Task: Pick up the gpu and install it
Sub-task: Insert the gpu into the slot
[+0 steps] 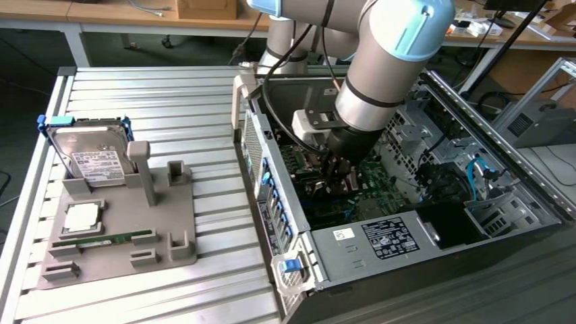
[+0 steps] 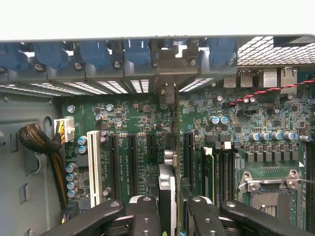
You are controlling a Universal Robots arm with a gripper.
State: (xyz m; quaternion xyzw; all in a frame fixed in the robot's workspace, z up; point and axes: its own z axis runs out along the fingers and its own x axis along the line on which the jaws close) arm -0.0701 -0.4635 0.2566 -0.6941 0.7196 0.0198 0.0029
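Gripping gpu edge-on, tool partly closed on it over green motherboard; case label unreadable.

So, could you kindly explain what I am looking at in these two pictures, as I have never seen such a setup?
The thick grey and blue tube is a robot arm, reaching into an open computer case. The exterior view comes from a camera off the arm. The wrist view comes from a camera on the arm, looking past its pincer at the green motherboard. The pincer grips a thin card, the gpu, seen edge-on among the board's long slots. I cannot tell whether it is seated. On the slatted table, at the exterior view's left, a grey holder carries a hard drive and a green memory stick.
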